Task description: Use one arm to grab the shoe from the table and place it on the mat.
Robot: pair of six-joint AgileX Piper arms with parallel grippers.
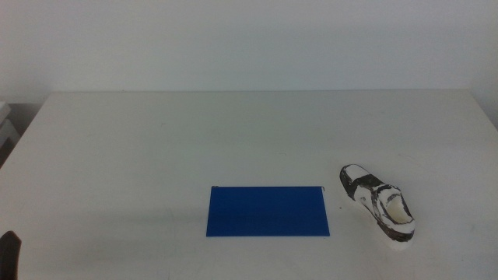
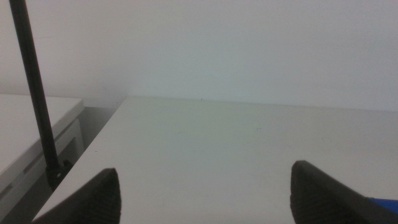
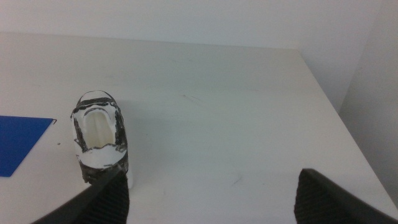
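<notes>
Shoe: we see the shoe (image 1: pixel 379 204) lying upright on the counter (image 1: pixel 233 132), just right of the mat (image 1: pixel 268 211), not touching it, heel toward us.
Right claw: the right claw (image 3: pixel 208 193) hangs behind the heel, spread wide, pinching nothing.
Left claw: the left claw (image 2: pixel 205 193) waits at the counter's near left corner, also spread and empty.
Risk, offset: we judge both jaws are still short of the heel; coming in off-centre could clip and tip the shoe.
Risk, shove: a glancing jaw could push the shoe away from the mat.
</notes>
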